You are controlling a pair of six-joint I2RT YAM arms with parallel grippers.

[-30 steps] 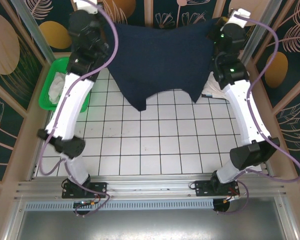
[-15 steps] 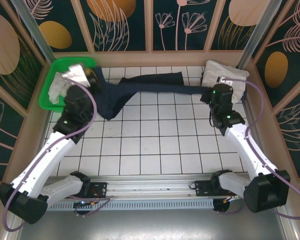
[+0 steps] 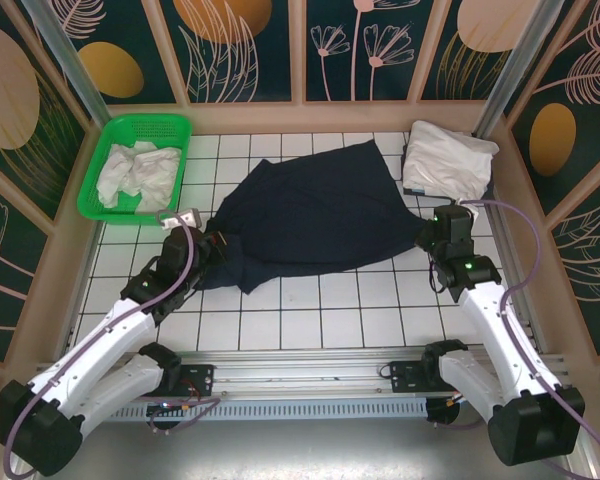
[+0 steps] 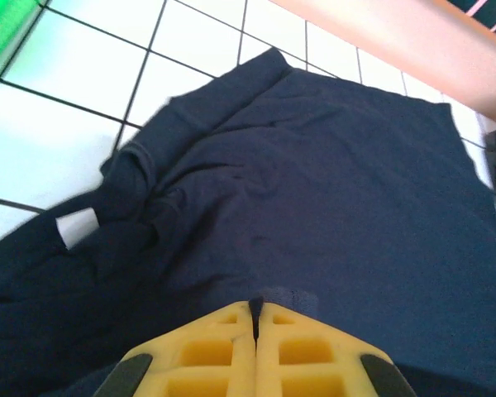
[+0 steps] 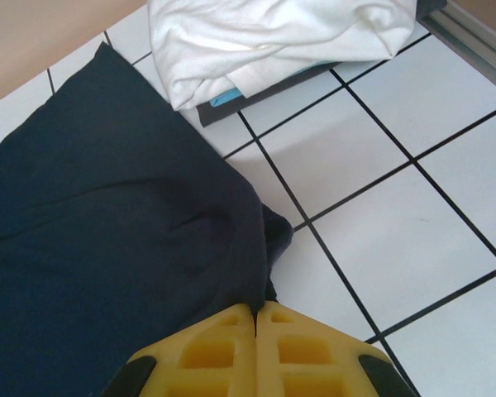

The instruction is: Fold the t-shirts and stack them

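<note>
So from where I'm standing, the navy t-shirt [image 3: 315, 212] is lying spread out on the tiled table [image 3: 310, 310], roughly in the middle and toward the far side. It's mostly flat but rumpled and bunched along its near-left edge. The left gripper [image 4: 255, 308] is down low at that near-left edge, yellow fingers [image 4: 211, 341] clamped tight together with a little pucker of navy cloth pinched right at the tips. In the left wrist view you can also spot a small white tag [image 4: 76, 225] poking out of the folds on the left. The right gripper [image 5: 255, 313] is over at the shirt's near-right corner, jaws squeezed together too, and the dark fabric runs straight down into the tips, so it looks like it has that corner nipped. Just beyond it, in the far right corner of the table, there's a folded white t-shirt [image 3: 448, 160] sitting on some dark flat slab [image 5: 256, 89] with a bit of blue on it; can't tell what that is. Over in the far left corner is a green basket [image 3: 140, 121] with crumpled white t-shirts [image 3: 132, 175] stuffed in it, well apart from the navy one. Both arms reach in low from the near edge.
</note>
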